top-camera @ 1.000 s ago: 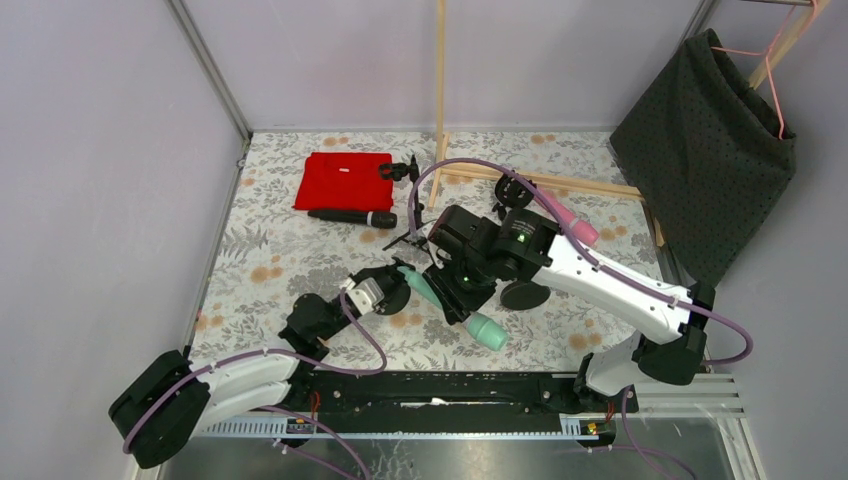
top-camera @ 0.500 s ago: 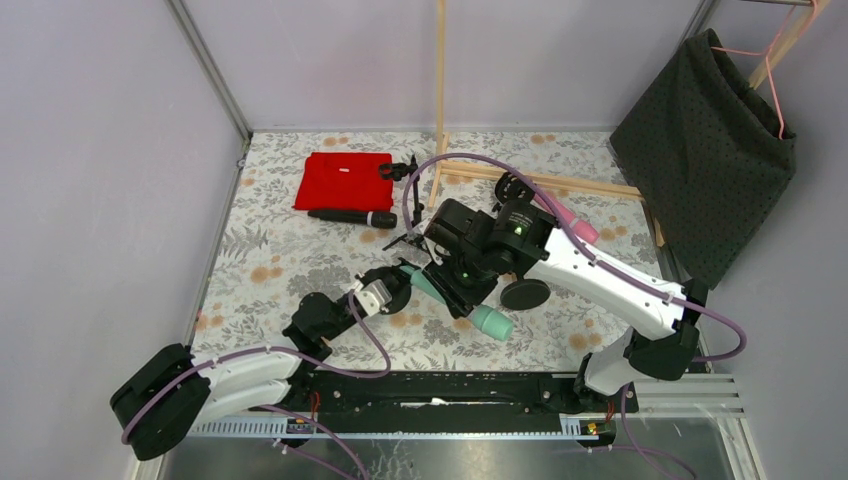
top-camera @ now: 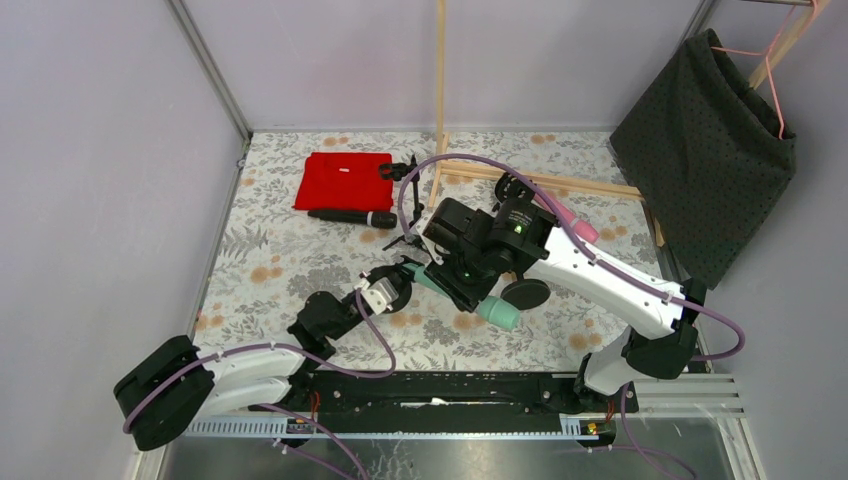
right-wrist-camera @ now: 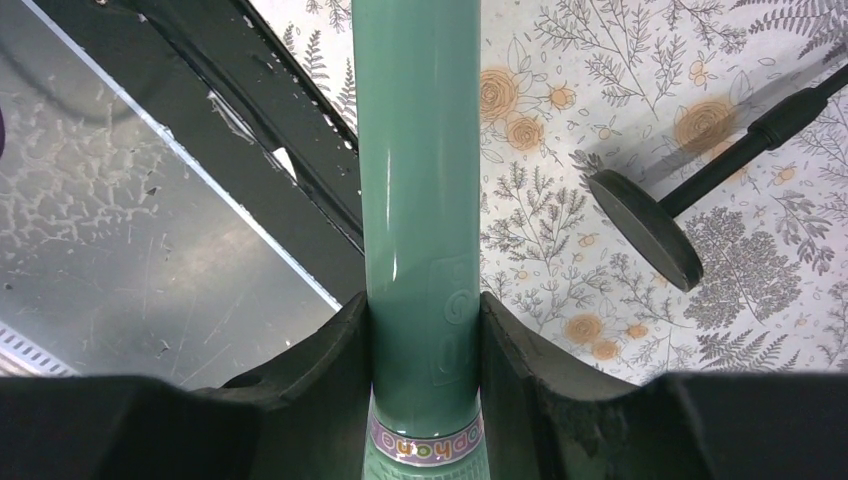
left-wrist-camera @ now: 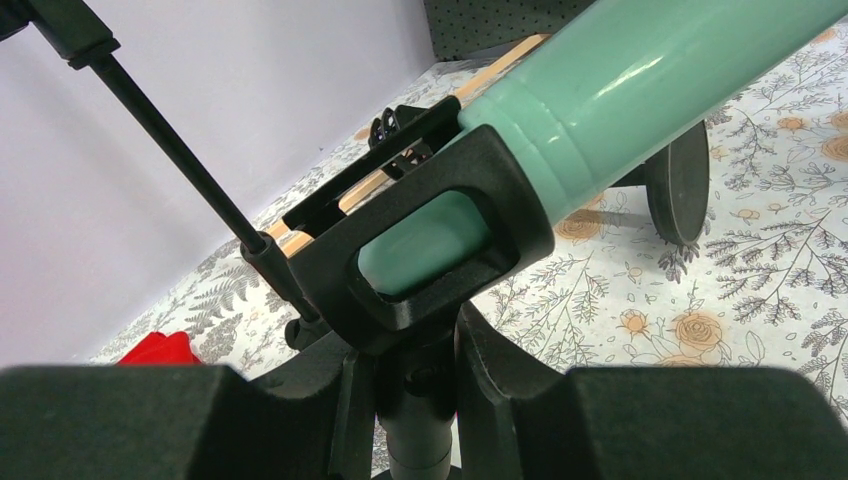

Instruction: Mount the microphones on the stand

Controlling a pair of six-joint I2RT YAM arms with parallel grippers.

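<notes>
Left wrist, mint microphone (left-wrist-camera: 620,90) seated in stand clip (left-wrist-camera: 520,210), left claw (left-wrist-camera: 415,395) pinching clip, right claw (right-wrist-camera: 425,375) clamping microphone.

Pale lilac walls (top-camera: 100,150) fill the left side and top of the frame, and an aluminium post (top-camera: 208,70) slants down the upper left. A floral cloth (top-camera: 270,260) covers the table. A wooden upright (top-camera: 440,60) rises at top centre, and a dark dotted cloth (top-camera: 700,150) hangs at upper right
</notes>
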